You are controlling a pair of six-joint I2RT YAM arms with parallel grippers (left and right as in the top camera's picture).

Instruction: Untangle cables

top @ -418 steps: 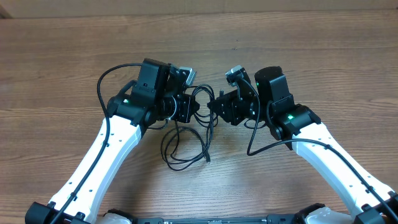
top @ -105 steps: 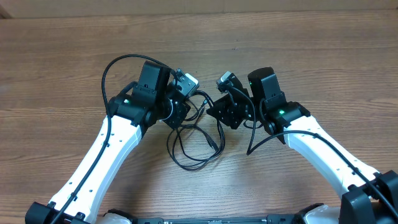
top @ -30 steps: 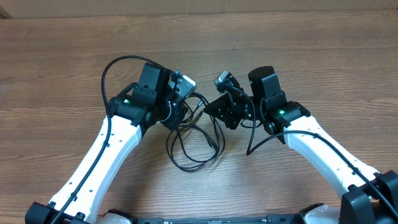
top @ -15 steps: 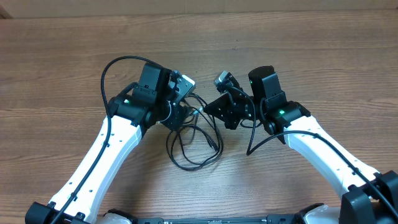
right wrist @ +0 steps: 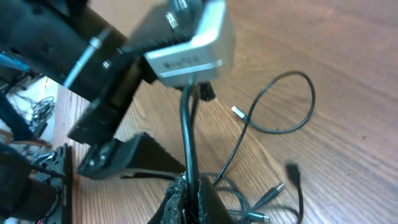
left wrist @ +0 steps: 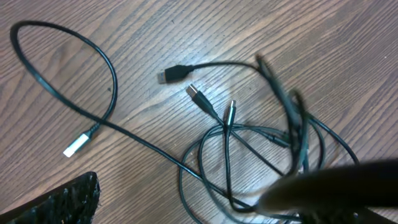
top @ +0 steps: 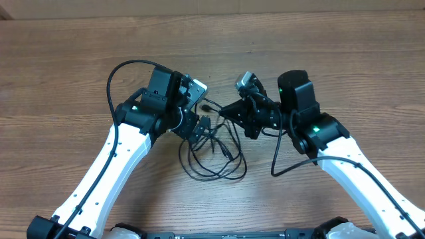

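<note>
Several cables (top: pixel 214 141) lie beneath left claw (top: pixel 202 125).

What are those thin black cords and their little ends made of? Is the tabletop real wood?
The cables look like soft plastic or rubber sheathing: matte black, bending into loose loops. The plug ends seem hard black plastic with bright metal tips. The table shows brown wood grain with a faint sheen; solid wood or laminate, I cannot tell.
</note>
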